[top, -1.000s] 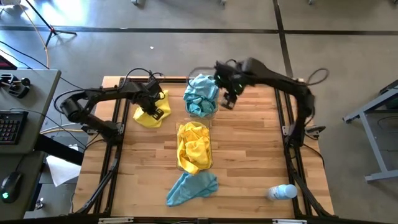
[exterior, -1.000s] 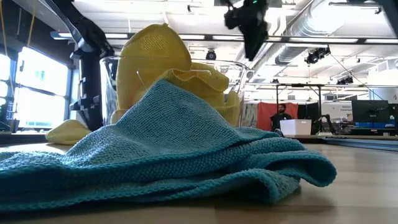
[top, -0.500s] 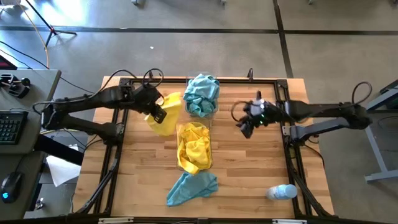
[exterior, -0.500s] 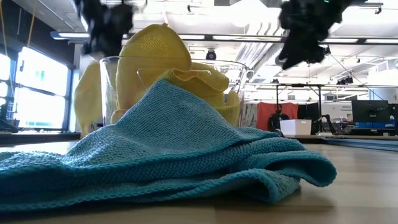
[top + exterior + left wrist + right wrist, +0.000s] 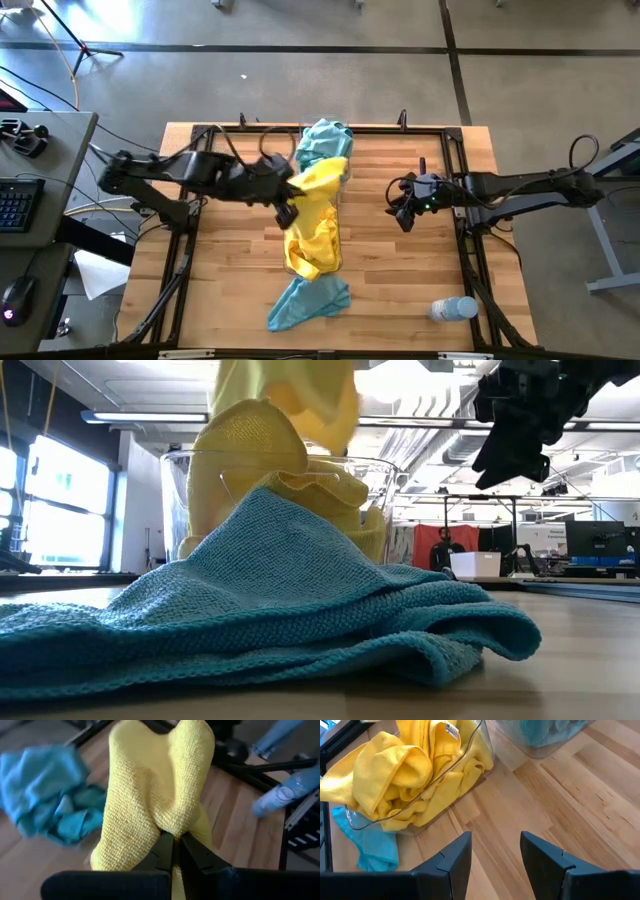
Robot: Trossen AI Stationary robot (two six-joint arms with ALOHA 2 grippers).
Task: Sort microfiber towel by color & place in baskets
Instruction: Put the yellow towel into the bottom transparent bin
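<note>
Nearest the table's front edge a teal towel [image 5: 309, 302] lies loose. Behind it, over the yellow-filled basket [image 5: 312, 240], the left gripper [image 5: 288, 208] pinches a yellow towel [image 5: 318, 188]; releasing comes next. The right gripper [image 5: 404, 212] waits open, beside.

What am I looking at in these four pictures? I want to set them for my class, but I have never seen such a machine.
It is a robot with two dark arms at a wooden table, sorting towels by colour. One picture looks straight down, one looks level across the tabletop, and two come from cameras on the arms' wrists. The left gripper has its fingers shut on a yellow towel, held up over the clear basket of yellow towels. Beyond it stands the basket of teal towels. One teal towel lies loose on the table, and a plastic bottle lies near a corner. The right gripper hangs open and empty over bare wood.
</note>
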